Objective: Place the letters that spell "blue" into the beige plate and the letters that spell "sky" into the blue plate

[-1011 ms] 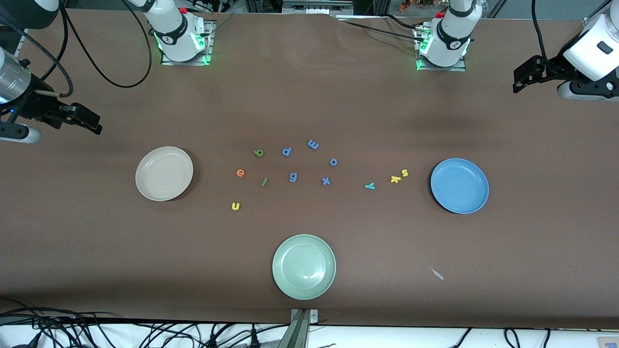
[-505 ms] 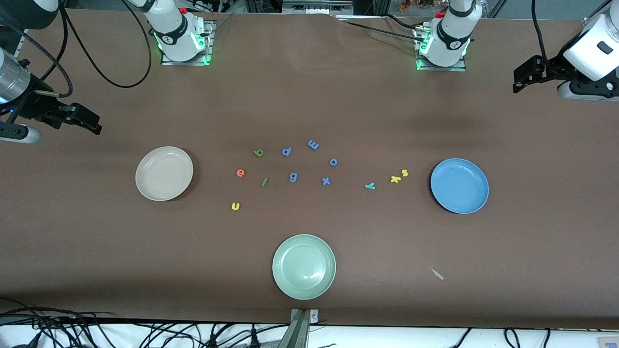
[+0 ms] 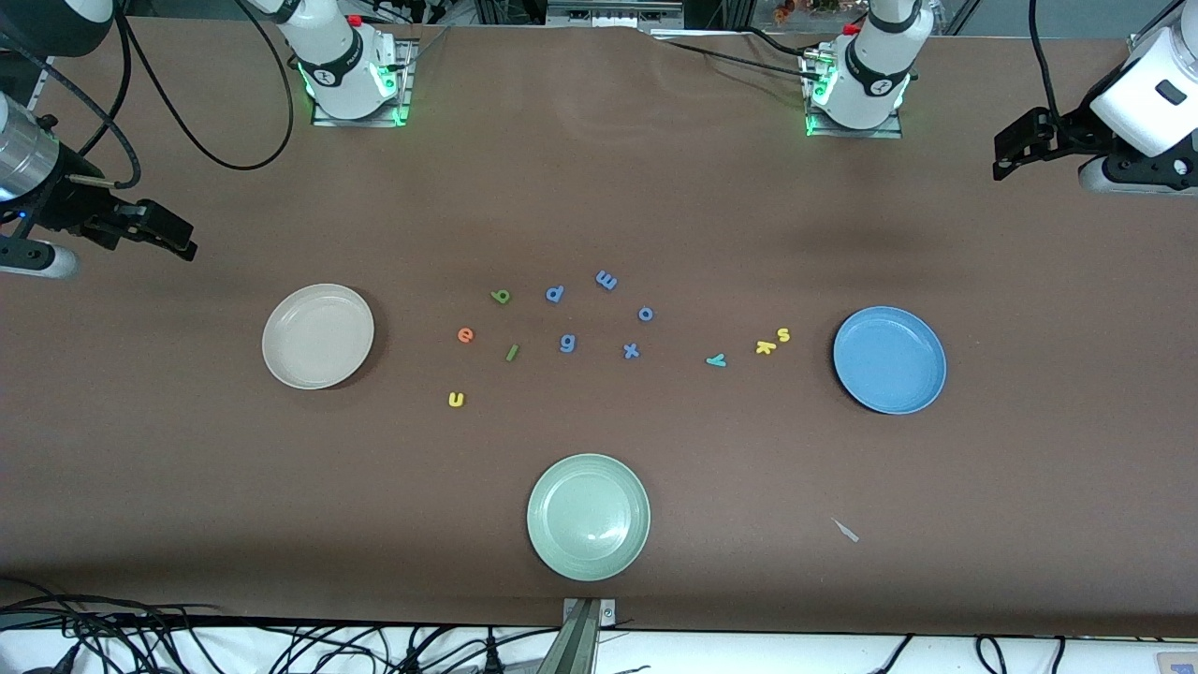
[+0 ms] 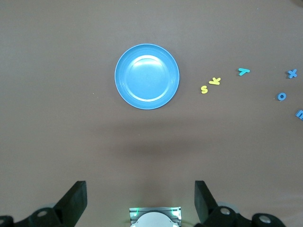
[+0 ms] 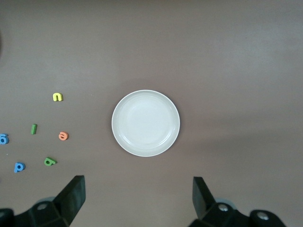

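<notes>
The beige plate lies toward the right arm's end, the blue plate toward the left arm's end. Beside the beige plate lie green b, green l, yellow u and orange e. Yellow s, yellow k and teal y lie beside the blue plate. My left gripper hangs open and empty high over bare table at its end. My right gripper hangs open and empty at the other end.
A pale green plate sits near the front edge at mid-table. Blue letters p, m, o, g and x lie between the two letter groups. A small scrap lies near the front edge.
</notes>
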